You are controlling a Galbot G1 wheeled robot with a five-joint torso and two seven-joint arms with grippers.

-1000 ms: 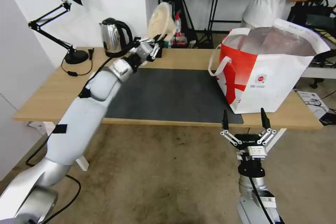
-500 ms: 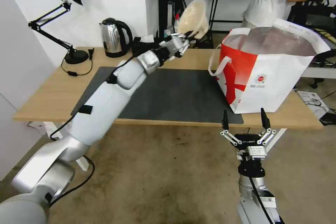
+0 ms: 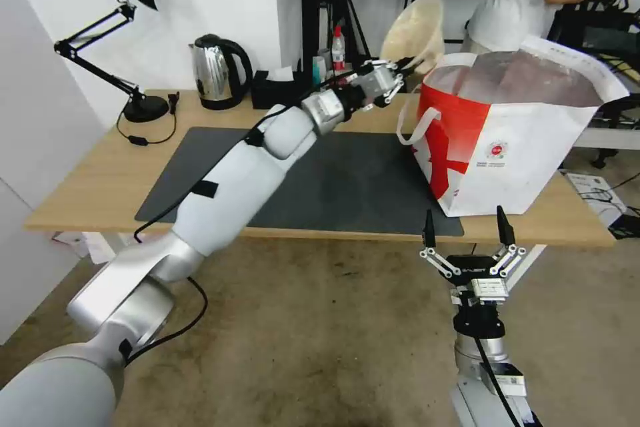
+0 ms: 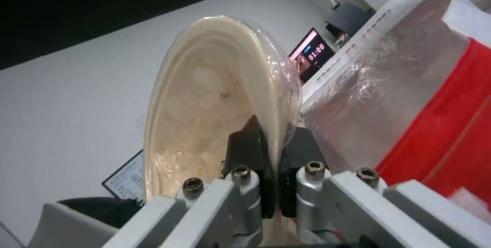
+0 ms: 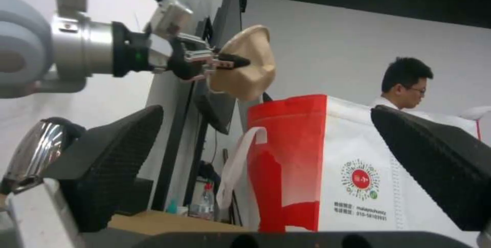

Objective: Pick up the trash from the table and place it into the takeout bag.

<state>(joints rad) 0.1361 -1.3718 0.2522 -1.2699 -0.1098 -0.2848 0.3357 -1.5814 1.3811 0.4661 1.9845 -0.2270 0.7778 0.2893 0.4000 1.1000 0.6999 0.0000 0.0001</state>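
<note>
Bowl (image 3: 415, 32): glossy clear plastic lid. Takeout bag (image 3: 517, 147): smooth white and red outside, crinkled silver foil lining. Table (image 3: 93, 177): matt light wood. Kettle (image 3: 215, 71): polished steel.

we see a long light-wood surface (image 3: 93, 180) carrying a dark grey mat (image 3: 333, 180) in its middle, a black desk lamp (image 3: 143, 107), steel kettle (image 3: 217, 73) and black tissue box (image 3: 273, 90) along the back, and the takeout bag (image 3: 520, 140) standing at its right end.

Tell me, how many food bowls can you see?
1: a round clear-lidded empty tan bowl, pinched by the left gripper beside the big white-and-red takeout bag's rim. Others may be hidden inside the bag.
</note>
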